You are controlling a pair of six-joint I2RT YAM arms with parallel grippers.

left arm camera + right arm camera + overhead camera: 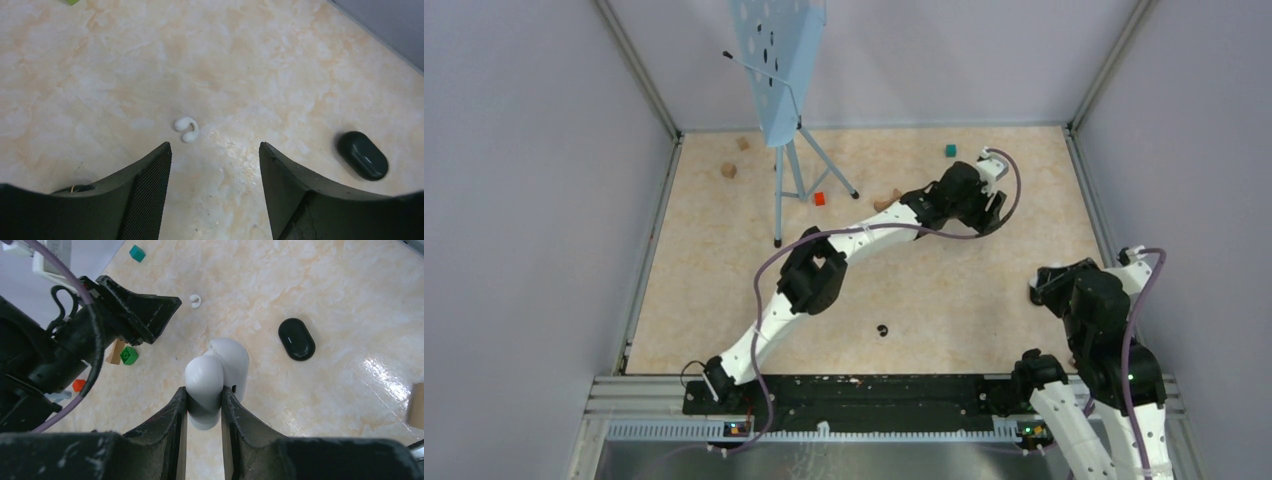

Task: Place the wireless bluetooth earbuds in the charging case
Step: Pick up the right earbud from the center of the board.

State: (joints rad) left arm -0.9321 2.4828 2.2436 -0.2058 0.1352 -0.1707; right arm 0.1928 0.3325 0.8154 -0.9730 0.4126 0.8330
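Note:
A single white earbud lies on the marbled table just ahead of my left gripper [214, 146], slightly left of its centre line. That gripper is open, with only bare table between its fingers. The same white earbud shows small in the right wrist view, beside the left gripper's finger [150, 310]. My right gripper [204, 390] is shut on the white charging case [220, 367], which shows two rounded white halves and is held above the table. A small black earbud [883, 330] lies alone near the table's front.
A shut black case [362, 155] lies right of the left gripper, also seen as the black case [296, 338]. Green cube [129, 355], teal cube [137, 253], red cube [819, 198] and wooden blocks [729, 170] are scattered about. A blue panel on a tripod [779, 180] stands at the back left.

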